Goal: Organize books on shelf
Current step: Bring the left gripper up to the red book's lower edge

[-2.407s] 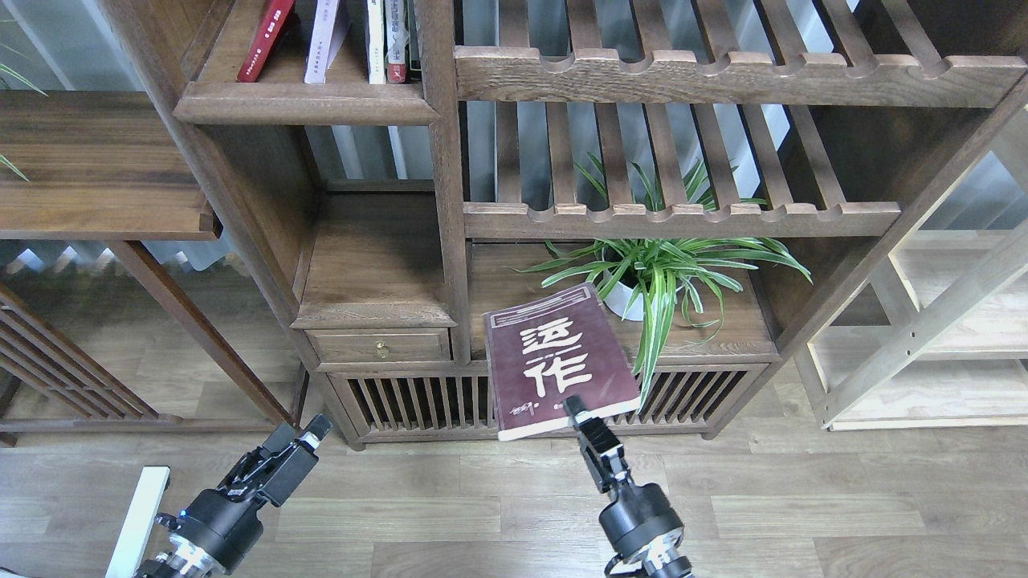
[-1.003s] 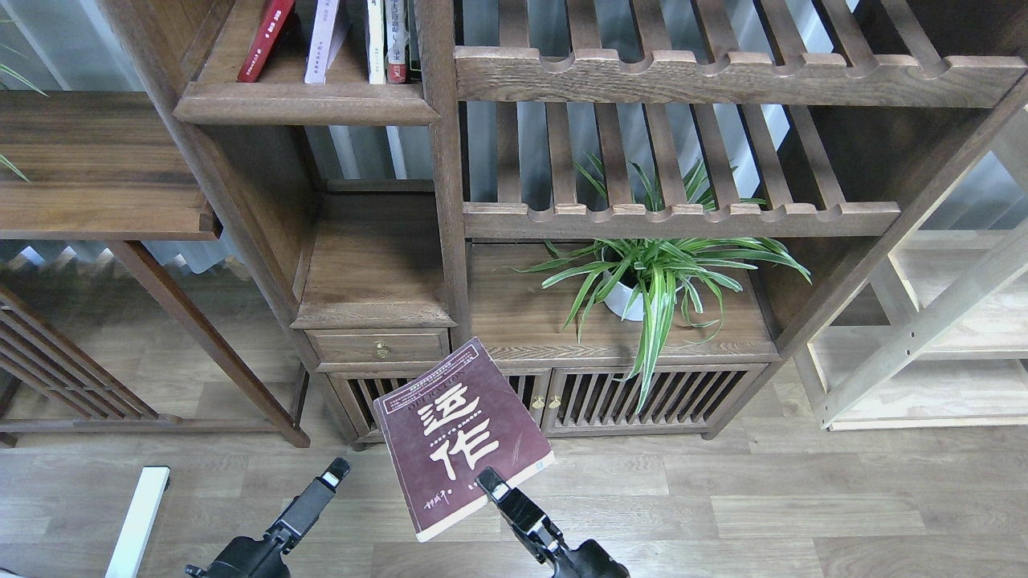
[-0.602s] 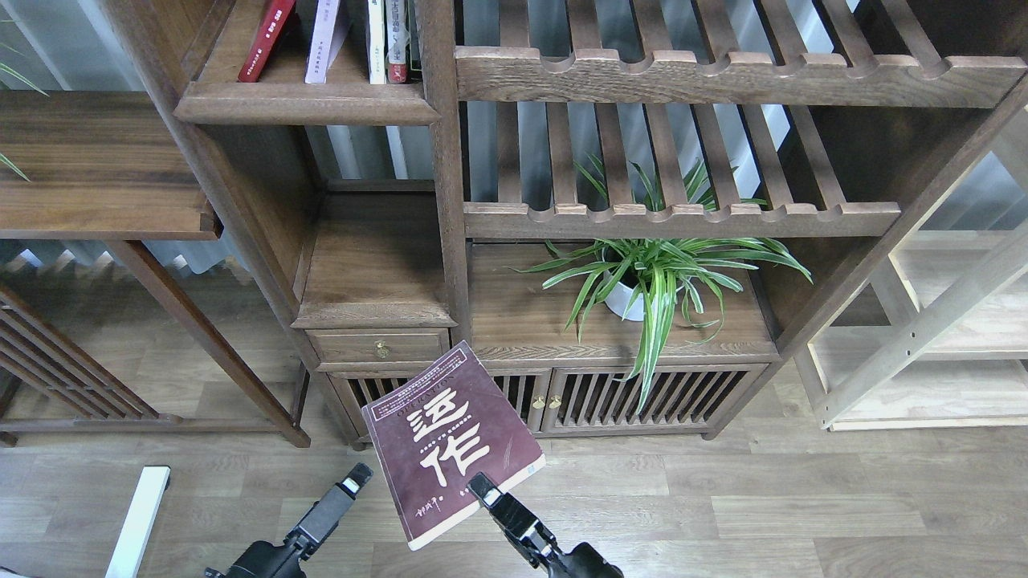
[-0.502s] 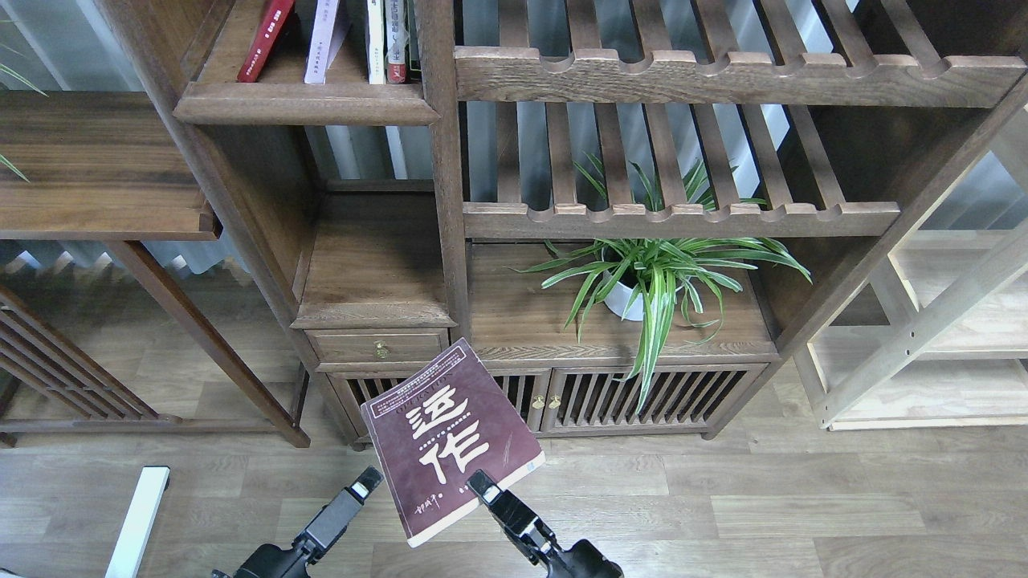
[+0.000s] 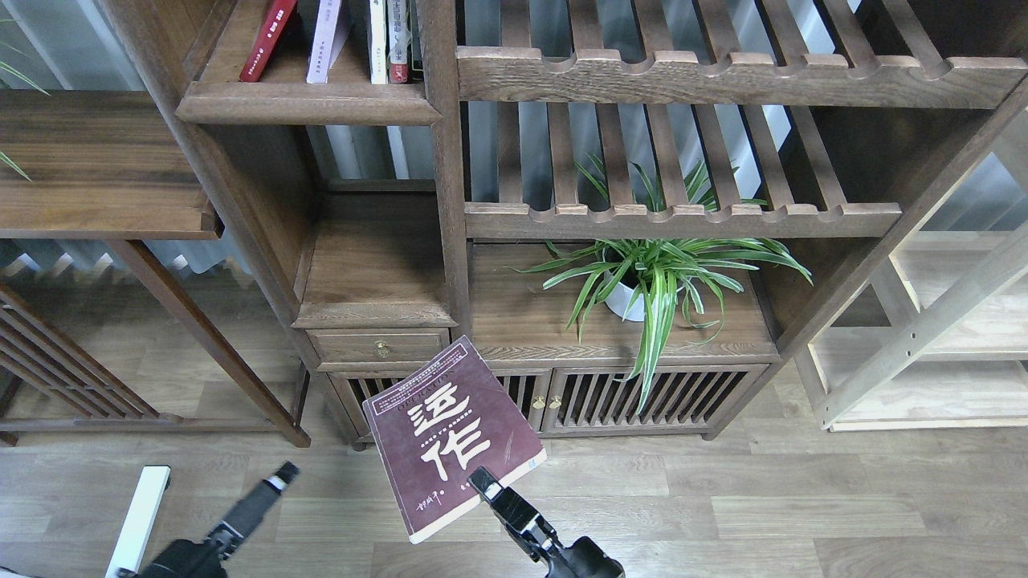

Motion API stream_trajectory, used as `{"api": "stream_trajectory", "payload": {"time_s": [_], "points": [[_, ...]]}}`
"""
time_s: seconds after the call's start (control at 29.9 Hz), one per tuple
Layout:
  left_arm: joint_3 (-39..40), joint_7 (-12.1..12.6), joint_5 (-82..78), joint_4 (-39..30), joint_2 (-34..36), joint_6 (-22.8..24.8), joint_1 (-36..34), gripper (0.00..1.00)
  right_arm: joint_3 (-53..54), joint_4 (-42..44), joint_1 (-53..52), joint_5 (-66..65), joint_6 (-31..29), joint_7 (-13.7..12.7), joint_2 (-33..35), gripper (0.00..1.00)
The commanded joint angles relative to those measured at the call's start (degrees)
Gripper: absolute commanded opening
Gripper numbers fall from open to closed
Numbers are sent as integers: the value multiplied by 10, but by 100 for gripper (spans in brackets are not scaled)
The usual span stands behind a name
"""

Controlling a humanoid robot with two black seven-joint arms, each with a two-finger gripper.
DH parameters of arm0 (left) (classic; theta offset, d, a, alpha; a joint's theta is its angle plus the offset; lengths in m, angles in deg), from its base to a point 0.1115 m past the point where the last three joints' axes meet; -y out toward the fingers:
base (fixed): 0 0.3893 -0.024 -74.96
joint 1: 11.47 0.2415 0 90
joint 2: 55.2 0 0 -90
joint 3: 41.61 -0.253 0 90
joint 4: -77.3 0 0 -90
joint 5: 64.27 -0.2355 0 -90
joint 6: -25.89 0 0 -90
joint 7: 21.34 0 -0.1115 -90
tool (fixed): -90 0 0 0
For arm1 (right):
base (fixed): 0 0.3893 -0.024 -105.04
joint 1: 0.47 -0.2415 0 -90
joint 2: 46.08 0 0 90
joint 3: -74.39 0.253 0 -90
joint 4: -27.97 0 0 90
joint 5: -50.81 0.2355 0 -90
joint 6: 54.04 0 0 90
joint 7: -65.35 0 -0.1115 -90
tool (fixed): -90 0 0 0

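My right gripper (image 5: 483, 482) is shut on the middle of the lower edge of the large maroon book (image 5: 448, 437) with big white Chinese characters, holding it in the air, cover up, in front of the low cabinet doors. My left gripper (image 5: 277, 480) is low at the left, apart from the book, seen lengthwise and blurred. On the narrow dark-brown shelf (image 5: 305, 104) at the top left stand a thin red book (image 5: 267, 38), a lilac-white book (image 5: 325, 40) and white volumes (image 5: 377, 40).
A potted spider plant (image 5: 654, 277) stands on the cabinet top under the slatted racks (image 5: 683, 217). A small drawer (image 5: 379, 347) sits below an open niche. A dark side table (image 5: 96, 168) is at the left, a pale rack (image 5: 932, 345) at the right.
The right gripper carried the maroon book left and toward me, then held it nearly still. The left gripper came near the book's left edge, then swung away to the left.
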State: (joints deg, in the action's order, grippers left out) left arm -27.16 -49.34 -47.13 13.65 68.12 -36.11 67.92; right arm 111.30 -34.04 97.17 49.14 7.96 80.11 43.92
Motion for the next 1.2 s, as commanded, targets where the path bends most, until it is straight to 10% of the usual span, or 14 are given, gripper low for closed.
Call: {"api": "stream_trajectory", "payload": {"time_s": [0.0,0.37,1.17], "points": [[-8,0,-5,52,-12,0,-20,99,2,0,1,0,0,0,0,12],[3,0,-31,144,-69,0,-71,99,3,2,1,0,0,0,0,13],[-46,0,38,101,-143,0,-67,98,5,7,-10,4,0,-8,0,15]]}}
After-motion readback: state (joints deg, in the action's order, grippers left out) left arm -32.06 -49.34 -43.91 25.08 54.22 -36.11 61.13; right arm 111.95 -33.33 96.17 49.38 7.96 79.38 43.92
